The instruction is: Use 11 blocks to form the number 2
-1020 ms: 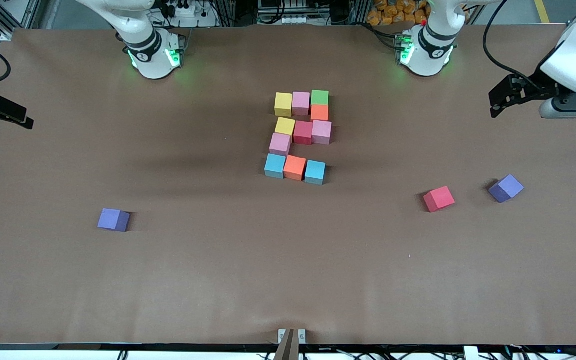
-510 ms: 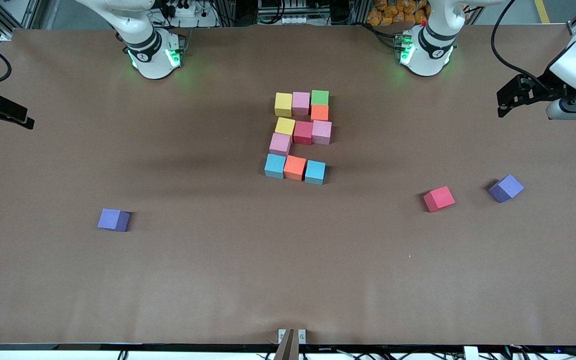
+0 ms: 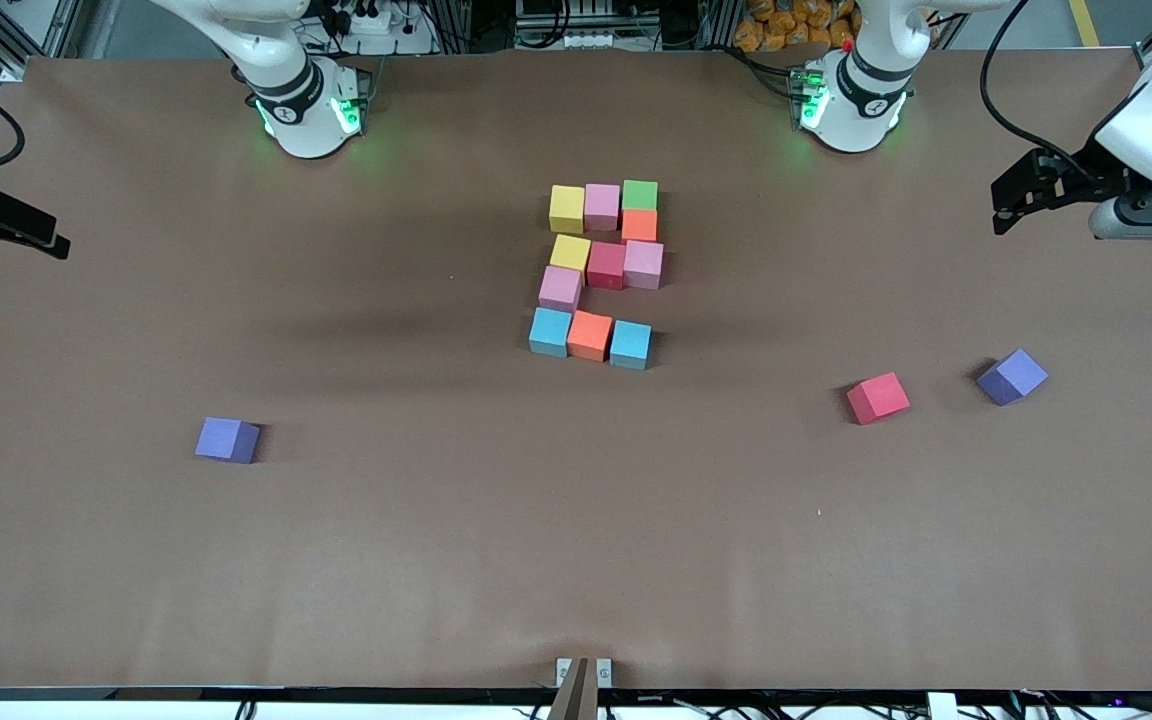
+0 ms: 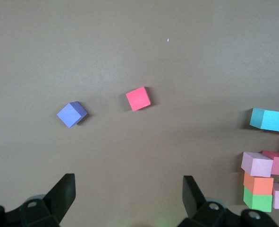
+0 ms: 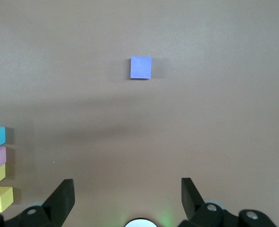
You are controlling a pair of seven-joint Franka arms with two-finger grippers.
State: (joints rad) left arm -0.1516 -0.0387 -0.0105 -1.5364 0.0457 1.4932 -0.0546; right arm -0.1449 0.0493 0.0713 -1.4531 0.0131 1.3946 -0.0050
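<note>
Front view: eleven blocks lie near the middle of the brown table [image 3: 136, 560], arranged as a figure 2. Farthest row, from the right arm's end: yellow block [image 3: 566, 208], pink block [image 3: 602, 206], green block [image 3: 640, 194]. An orange block [image 3: 639, 226] touches the green one on its nearer side. Middle row: a second yellow block [image 3: 570, 252], crimson block [image 3: 606, 265], second pink block [image 3: 643, 264]. A third pink block [image 3: 560, 288] sits just nearer than the second yellow. Nearest row: blue block [image 3: 550, 331], second orange block [image 3: 590, 335], second blue block [image 3: 630, 344].

Lying apart: a red cube [image 3: 877, 397] and a purple cube [image 3: 1012, 376] toward my left arm's end; a second purple cube [image 3: 227, 439] toward my right arm's end.

My left pincer [image 3: 1016, 205] hangs over the table's edge, jaws wide, holding nothing. My right pincer [image 5: 127, 196] waits over its own end, jaws wide, empty.
</note>
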